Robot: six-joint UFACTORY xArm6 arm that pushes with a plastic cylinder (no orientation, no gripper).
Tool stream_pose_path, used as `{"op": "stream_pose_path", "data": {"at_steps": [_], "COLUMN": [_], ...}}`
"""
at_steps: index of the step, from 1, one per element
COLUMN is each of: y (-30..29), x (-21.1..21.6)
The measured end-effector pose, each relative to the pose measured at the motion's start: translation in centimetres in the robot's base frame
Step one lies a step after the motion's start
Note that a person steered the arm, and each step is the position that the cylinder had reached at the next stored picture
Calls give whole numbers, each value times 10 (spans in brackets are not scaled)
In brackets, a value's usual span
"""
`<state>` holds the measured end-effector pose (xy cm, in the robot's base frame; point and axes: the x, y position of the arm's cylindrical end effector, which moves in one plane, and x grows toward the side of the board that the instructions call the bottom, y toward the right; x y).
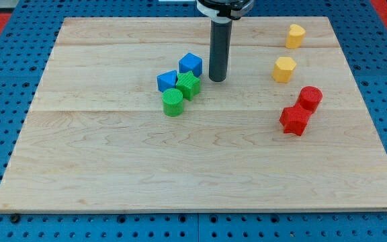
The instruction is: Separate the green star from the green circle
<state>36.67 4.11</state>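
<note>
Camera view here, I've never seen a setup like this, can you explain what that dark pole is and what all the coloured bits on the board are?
The dark pole is the end of a robot arm. It has no hand; my tip only slides along the wooden board and pushes blocks. Nothing is held. There is one picture, from a fixed camera. My tip stands just to the view's right of a tight cluster: a green star, a green circle and two blue blocks. At the view's right lie two yellow blocks and two red blocks.
</note>
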Motion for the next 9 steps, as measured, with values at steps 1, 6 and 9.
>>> {"op": "stream_pose_path", "data": {"at_steps": [1,6,9], "y": [0,2,-11], "x": [0,4,45]}}
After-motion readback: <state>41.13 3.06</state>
